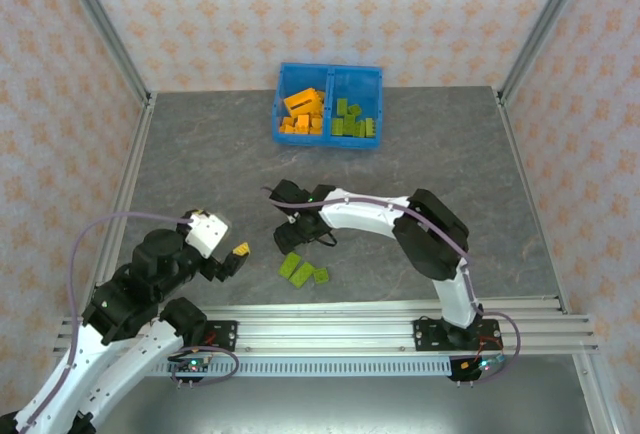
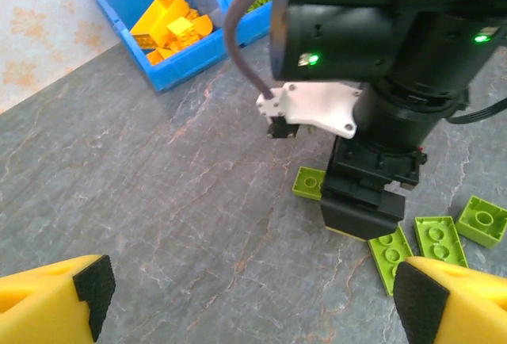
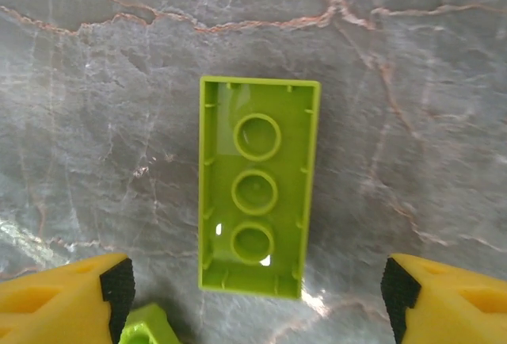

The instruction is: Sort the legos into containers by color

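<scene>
An upside-down lime green lego [image 3: 257, 189] lies flat on the table, its near end between the wide-apart yellow fingers [image 3: 71, 300] of my right gripper [image 3: 257, 300], which is open and touches nothing. From above, that right gripper [image 1: 302, 228] points down at mid-table. Three more green legos [image 1: 305, 273] lie just in front of it. My left gripper [image 2: 253, 304] is open over bare table, and it hovers at the near left [image 1: 234, 259]. The blue containers [image 1: 329, 75] hold orange legos [image 1: 301, 112] in the left compartment and green legos [image 1: 354, 120] in the right.
The left wrist view faces the right arm's black wrist [image 2: 372, 193], with green bricks [image 2: 438, 238] around its foot. Another green piece [image 3: 146, 324] lies by the right gripper's left finger. Aluminium frame rails [image 1: 130, 184] border the grey table.
</scene>
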Motion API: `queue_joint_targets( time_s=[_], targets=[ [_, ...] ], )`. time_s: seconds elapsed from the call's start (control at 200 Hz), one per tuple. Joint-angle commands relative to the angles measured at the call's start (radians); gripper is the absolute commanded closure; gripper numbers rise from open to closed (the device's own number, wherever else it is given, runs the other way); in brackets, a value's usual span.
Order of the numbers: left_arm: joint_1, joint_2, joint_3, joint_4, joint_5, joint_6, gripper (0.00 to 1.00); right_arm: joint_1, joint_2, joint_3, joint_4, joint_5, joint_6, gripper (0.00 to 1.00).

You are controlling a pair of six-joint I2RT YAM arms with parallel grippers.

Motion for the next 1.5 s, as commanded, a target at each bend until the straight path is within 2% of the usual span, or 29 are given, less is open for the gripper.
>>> queue_joint_targets(
  time_s=[0.0,0.22,0.32,0.49,0.686,0.821,0.891,1.046,1.156,1.241,1.401,1.496],
  targets=[
    [-0.002,-0.068,-0.037,0.054,0.035,0.078,0.03,0.005,0.041,0.04,-0.009,0.043,0.027,0.26],
    [-0.001,-0.094,-0.074,0.067,0.099,0.136,0.03,0.005,0.055,0.042,-0.025,0.069,0.05,0.62],
    [-0.001,-0.09,-0.087,0.076,0.128,0.155,0.03,0.005,0.019,0.033,-0.027,0.093,0.072,0.7],
    [-0.001,-0.052,-0.102,0.098,0.227,0.185,0.02,-0.029,-0.129,-0.021,0.02,0.112,0.11,0.72],
    [-0.002,0.043,-0.107,0.227,0.295,0.171,0.01,-0.158,-0.293,-0.032,0.023,0.095,0.128,0.73],
    [-0.001,0.15,-0.05,0.271,0.275,0.168,0.0,-0.294,-0.343,0.007,0.032,0.098,0.134,0.73],
    [-0.002,0.203,-0.031,0.335,0.209,0.126,0.0,-0.371,-0.331,0.051,0.033,0.111,0.13,0.72],
    [0.003,0.318,-0.023,0.47,0.165,0.111,0.0,-0.51,-0.191,0.254,0.031,0.136,0.076,0.72],
    [0.031,0.398,0.032,0.429,0.194,0.089,0.0,-0.568,-0.014,0.469,-0.019,0.143,0.065,0.72],
    [0.039,0.418,0.043,0.405,0.192,0.089,0.0,-0.6,0.141,0.68,-0.088,0.154,0.071,0.72],
    [0.062,0.417,0.024,0.472,0.227,0.04,0.0,-0.622,0.433,1.123,-0.222,0.213,0.046,0.71],
    [0.069,0.435,0.025,0.492,0.226,0.014,0.0,-0.627,0.547,1.282,-0.235,0.231,0.04,0.7]
  ],
)
